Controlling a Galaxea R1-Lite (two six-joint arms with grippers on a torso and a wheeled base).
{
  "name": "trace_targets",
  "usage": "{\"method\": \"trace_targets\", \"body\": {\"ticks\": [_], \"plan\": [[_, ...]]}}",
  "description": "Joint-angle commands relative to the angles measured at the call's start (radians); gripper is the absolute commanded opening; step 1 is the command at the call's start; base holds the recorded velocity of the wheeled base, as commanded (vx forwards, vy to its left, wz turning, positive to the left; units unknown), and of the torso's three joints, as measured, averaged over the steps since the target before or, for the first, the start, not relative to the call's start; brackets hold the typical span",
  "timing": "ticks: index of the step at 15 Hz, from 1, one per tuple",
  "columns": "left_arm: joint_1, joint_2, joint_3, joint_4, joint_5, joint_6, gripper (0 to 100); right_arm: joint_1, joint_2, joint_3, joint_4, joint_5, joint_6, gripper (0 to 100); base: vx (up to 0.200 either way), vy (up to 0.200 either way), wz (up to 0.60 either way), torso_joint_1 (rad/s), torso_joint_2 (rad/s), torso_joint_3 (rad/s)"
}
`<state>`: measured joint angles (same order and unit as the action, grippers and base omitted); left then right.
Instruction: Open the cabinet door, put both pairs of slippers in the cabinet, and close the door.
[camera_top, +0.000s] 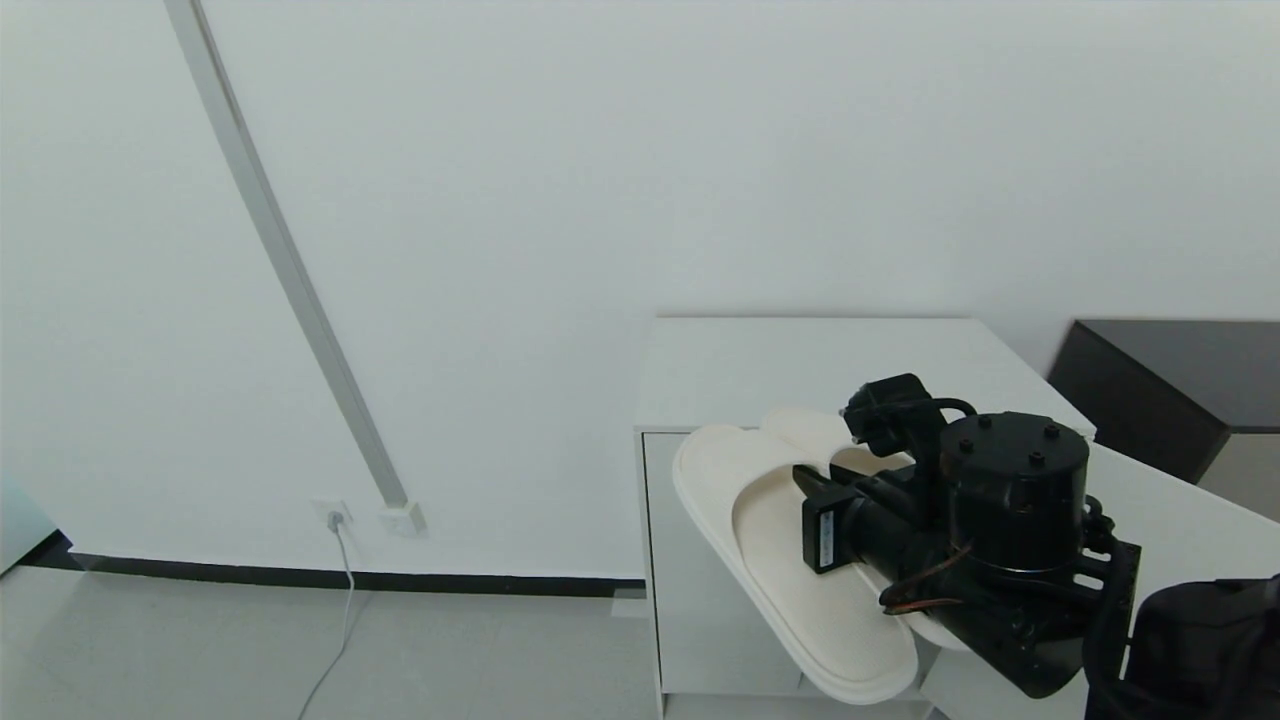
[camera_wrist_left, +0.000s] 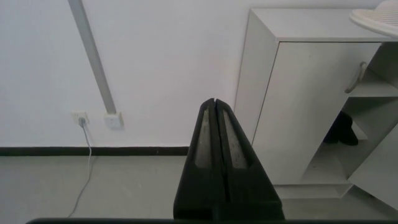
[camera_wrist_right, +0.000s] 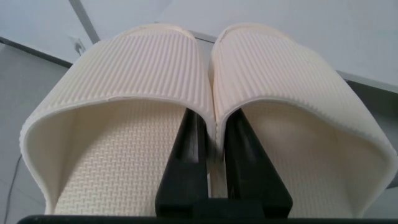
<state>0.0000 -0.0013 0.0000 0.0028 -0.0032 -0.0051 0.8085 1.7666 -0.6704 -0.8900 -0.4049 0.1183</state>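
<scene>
My right gripper (camera_top: 815, 500) is shut on a pair of cream slippers (camera_top: 780, 560), held side by side in the air just in front of the white cabinet's (camera_top: 800, 360) top edge. In the right wrist view each finger (camera_wrist_right: 186, 155) sits inside one slipper (camera_wrist_right: 124, 93), pinching the two adjoining inner walls together. The cabinet's right door (camera_top: 1180, 520) stands open. In the left wrist view its left door (camera_wrist_left: 305, 106) with a handle is closed, and shelves (camera_wrist_left: 379, 87) show beside it. My left gripper (camera_wrist_left: 214, 102) is shut on nothing, low and left of the cabinet.
A dark object (camera_wrist_left: 342, 130) sits inside the cabinet on a lower shelf. A black piece of furniture (camera_top: 1160, 380) stands to the cabinet's right. On the wall are a slanted grey conduit (camera_top: 290, 270) and a socket with a cable (camera_top: 335, 518). Bare floor lies left of the cabinet.
</scene>
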Motion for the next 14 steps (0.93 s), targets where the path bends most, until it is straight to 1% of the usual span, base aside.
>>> {"method": "trace_targets", "body": {"ticks": [1, 14], "plan": [[0.0, 0.001, 0.0, 0.0, 0.0, 0.001, 0, 0.0, 0.002, 0.0, -0.001, 0.0, 0.0, 0, 0.0, -0.2, 0.0, 0.002, 0.0, 0.007], [0.0, 0.001, 0.0, 0.0, 0.0, -0.001, 0, -0.002, 0.001, 0.002, -0.001, -0.002, 0.0, 0, 0.0, -0.2, 0.0, 0.003, 0.0, 0.002]]}}
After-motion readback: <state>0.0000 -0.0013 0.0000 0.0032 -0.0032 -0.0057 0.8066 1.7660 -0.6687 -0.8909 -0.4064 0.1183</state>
